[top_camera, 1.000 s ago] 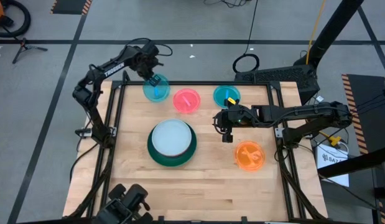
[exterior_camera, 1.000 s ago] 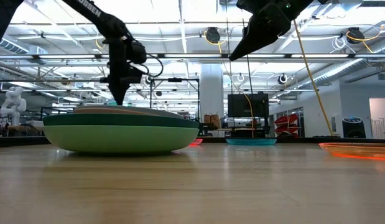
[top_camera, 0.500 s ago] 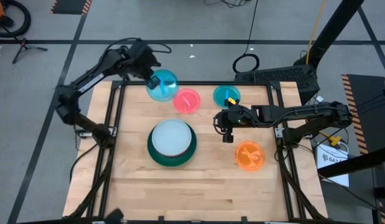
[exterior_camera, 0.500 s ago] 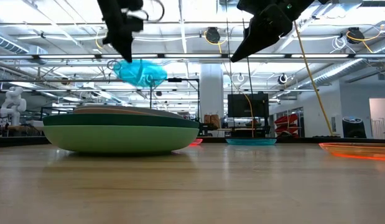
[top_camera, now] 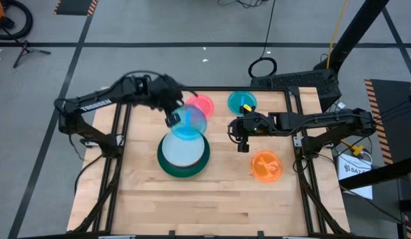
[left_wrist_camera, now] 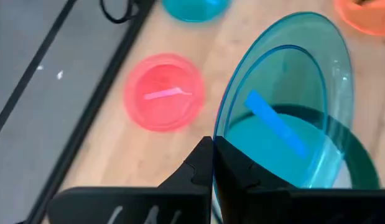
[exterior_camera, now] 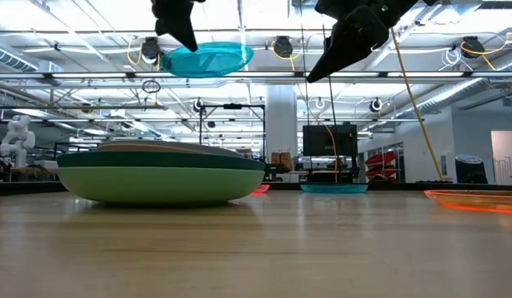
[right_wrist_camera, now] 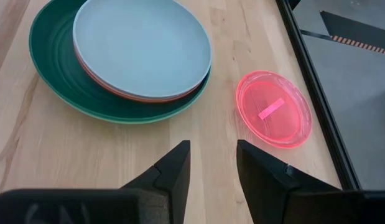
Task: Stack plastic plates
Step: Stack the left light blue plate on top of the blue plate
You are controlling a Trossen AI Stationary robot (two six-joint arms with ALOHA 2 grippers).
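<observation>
— Where's the left gripper [top_camera: 173, 119] right now?

— Up in the air over the far part of the stack [top_camera: 183, 154], which sits near the middle of the counter [top_camera: 212, 199]. Its fingers [left_wrist_camera: 204, 163] are pinched shut on the rim of a small cyan plate [top_camera: 189, 122], and the plate hangs well clear of the pile, roughly level in the low view [exterior_camera: 204, 60].

— What's in the stack?

— A dark green plate [right_wrist_camera: 52, 81] showing as the widest ring from above; from the side a lighter green one [exterior_camera: 160, 184] lies under it. On top there's a red-orange edge [right_wrist_camera: 139, 96] peeking out, then a pale blue plate [right_wrist_camera: 142, 46]. If there's anything between those, I can't tell.

— And the other plates?

— A hot pink plate [top_camera: 203, 105] lies flat near the far edge, just beside the held one from above. A second cyan plate [top_camera: 242, 102] sits further along that far edge toward the right. An orange plate [top_camera: 266, 166] rests close to the right edge.

— What about the right gripper [top_camera: 242, 143]?

— It hangs above the counter between the stack and the orange plate, holding nothing. Its fingers [right_wrist_camera: 170, 171] stand apart with bare wood between them.
</observation>
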